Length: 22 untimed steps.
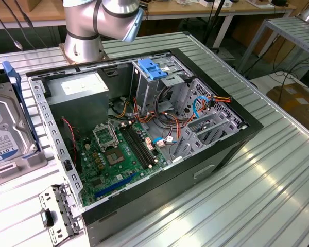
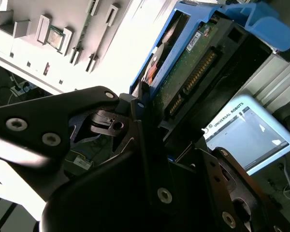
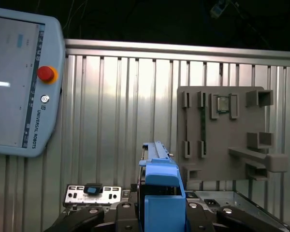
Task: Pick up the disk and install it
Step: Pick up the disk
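The disk (image 1: pixel 5 128) is at the exterior view's left edge, its blue-and-white label facing up and its blue carrier along one side, held in the air over the table. In the second wrist view my gripper (image 2: pixel 154 140) is shut on the disk (image 2: pixel 183 82), whose green circuit-board side shows inside the blue frame. In the first wrist view the disk (image 3: pixel 159 186) stands edge-on between the black fingers of the gripper (image 3: pixel 157 210), above the ribbed metal table.
The open computer case (image 1: pixel 195 175) lies on the table, with a light-blue latch (image 1: pixel 153 68) on its drive cage and a grey box (image 1: pixel 77 92) beside it. A metal bracket (image 1: pixel 56 216) lies near the case corner. Also on the table are a grey fixture (image 3: pixel 222 140) and a pendant (image 3: pixel 19 87).
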### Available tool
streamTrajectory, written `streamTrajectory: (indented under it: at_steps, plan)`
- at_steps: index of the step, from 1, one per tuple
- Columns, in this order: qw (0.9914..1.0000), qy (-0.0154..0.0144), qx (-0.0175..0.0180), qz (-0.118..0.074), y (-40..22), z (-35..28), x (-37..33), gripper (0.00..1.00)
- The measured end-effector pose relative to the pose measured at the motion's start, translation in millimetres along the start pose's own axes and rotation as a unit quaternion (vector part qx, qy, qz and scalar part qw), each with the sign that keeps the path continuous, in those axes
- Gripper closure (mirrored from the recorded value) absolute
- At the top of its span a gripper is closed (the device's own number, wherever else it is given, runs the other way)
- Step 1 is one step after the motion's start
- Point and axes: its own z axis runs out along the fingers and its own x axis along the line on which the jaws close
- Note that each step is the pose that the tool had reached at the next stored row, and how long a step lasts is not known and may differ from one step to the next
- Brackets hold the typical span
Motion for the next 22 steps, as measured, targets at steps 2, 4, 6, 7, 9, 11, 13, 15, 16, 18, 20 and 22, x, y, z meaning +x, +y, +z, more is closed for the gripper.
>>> streamTrajectory:
  at_steps: [2,4,6,7,9,11,13,15,16,18,20,22]
  plan:
    - [1.0,0.0,0.0,0.0,0.1,-0.1,2.5,0.64]
    - [1.0,0.0001,0.0,0.0,0.2,-0.2,5.4,0.64]
    - [1.0,0.0,0.0,0.0,0.2,-0.3,7.3,0.64]
    - [1.0,0.0,0.0,0.0,0.3,-0.3,8.3,0.64]
    - [1.0,0.0,0.0,0.0,0.3,-0.4,10.7,0.64]
    - [1.0,0.0001,0.0,0.0,0.4,-0.5,13.1,0.64]
    - [1.0,0.0001,0.0,0.0,0.5,-0.6,15.9,0.64]
    - [1.0,0.0,0.0,0.0,0.5,-0.7,18.5,0.64]
    - [1.0,0.0,0.0,0.0,0.6,-0.7,19.3,0.64]
    - [1.0,0.0,0.0,0.0,0.7,-0.8,22.3,0.64]
    - [1.0,0.0001,0.0,0.0,0.7,-0.9,25.4,0.64]
    - [1.0,0.0001,0.0,0.0,0.8,-1.1,28.0,0.64]
